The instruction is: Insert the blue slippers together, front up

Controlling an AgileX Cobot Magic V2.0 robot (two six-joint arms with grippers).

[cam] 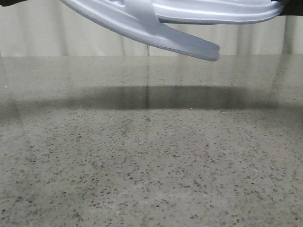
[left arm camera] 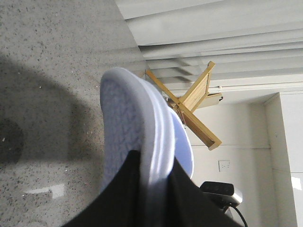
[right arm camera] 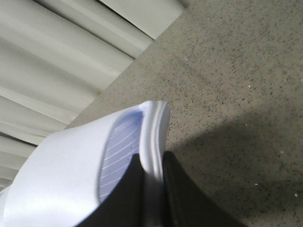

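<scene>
Both slippers hang in the air above the tabletop's far edge, overlapping each other. The left pincer clamps one slipper's sole edge; the right pincer clamps the other's rim.

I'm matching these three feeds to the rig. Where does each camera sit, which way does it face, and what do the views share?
Front view: faces forward over the speckled table; blue slippers held aloft at the top; hands just visible in the top corners.
Left wrist view: on the left arm, left hand clamping a slipper's edge, sole showing.
Right wrist view: on the right arm, right hand gripping the other slipper's rim.
Shared: slippers and table.
</scene>
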